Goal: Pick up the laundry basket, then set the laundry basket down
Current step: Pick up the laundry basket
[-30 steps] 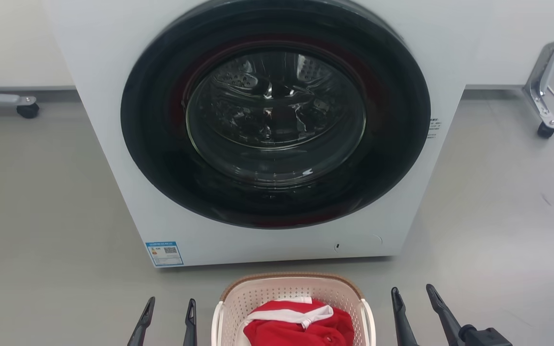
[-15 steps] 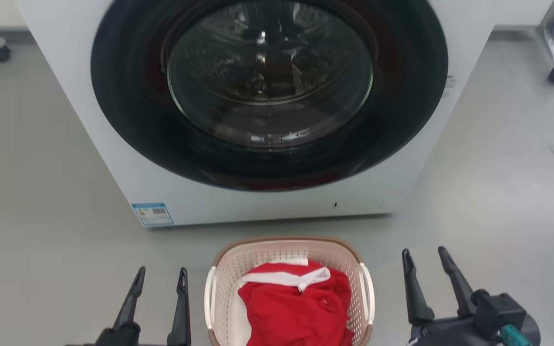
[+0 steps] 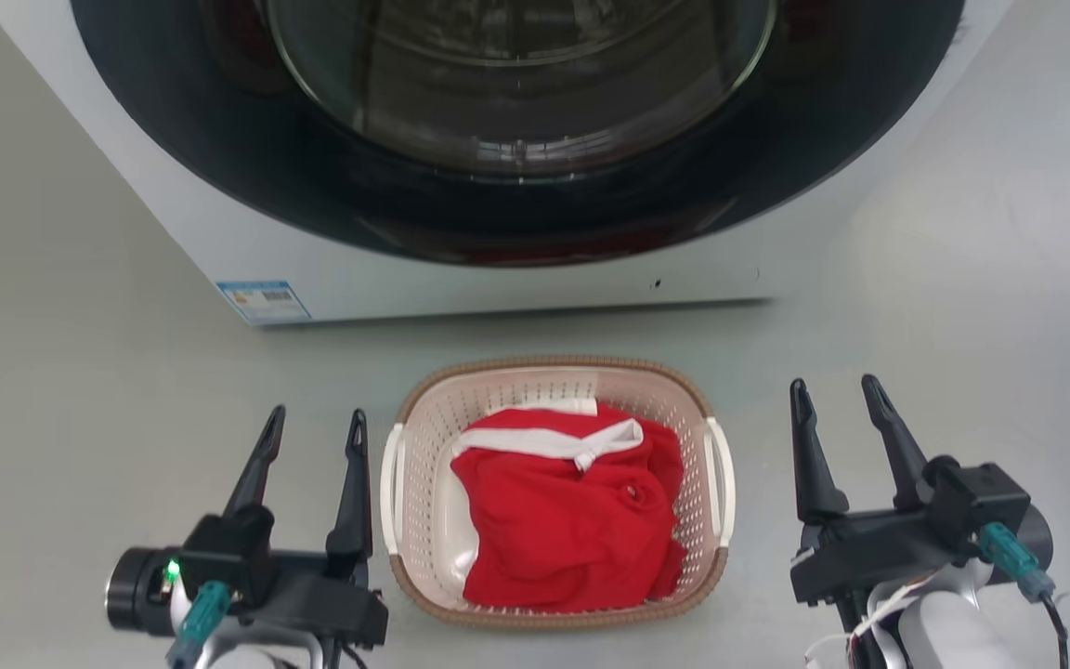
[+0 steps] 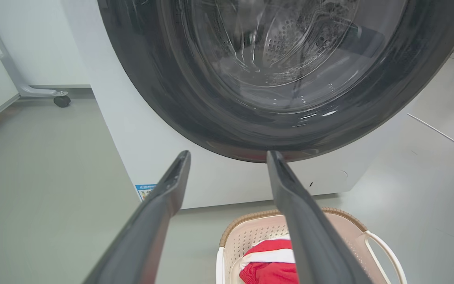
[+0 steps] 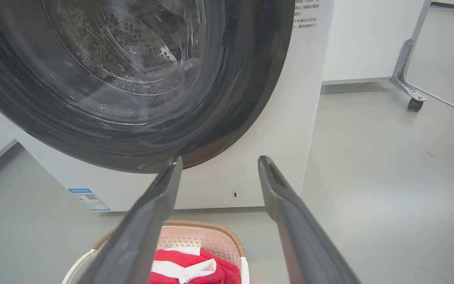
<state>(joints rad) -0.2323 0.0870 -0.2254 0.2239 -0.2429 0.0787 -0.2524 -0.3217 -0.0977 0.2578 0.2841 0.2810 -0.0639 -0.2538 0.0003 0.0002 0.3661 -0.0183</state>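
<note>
The laundry basket [image 3: 424, 409] stands on the grey floor before the washing machine, cream with a brown rim and white loop handles [image 3: 392, 483]. A red garment with white trim [image 3: 567, 506] lies inside it. My left gripper [image 3: 315, 423] hovers open just left of the basket, apart from its handle. To the basket's right my right gripper [image 3: 837, 392] is open too, with nothing between its fingers. The basket [image 4: 250, 232] appears low in the left wrist view beyond the left gripper [image 4: 228, 156]. It also sits low in the right wrist view, basket [image 5: 211, 232], under the right gripper [image 5: 219, 161].
A white front-loading washing machine [image 3: 219, 251] with a dark round door [image 3: 516, 214] rises close behind the basket. A wheeled metal stand foot [image 4: 59, 100] is far left, another castor [image 5: 413, 104] far right. Grey floor [image 3: 962, 307] spreads on both sides.
The head camera has tilted down, so the machine slid up the picture and the whole basket came into sight. Both grippers show further into the picture, flanking the basket, still open.
</note>
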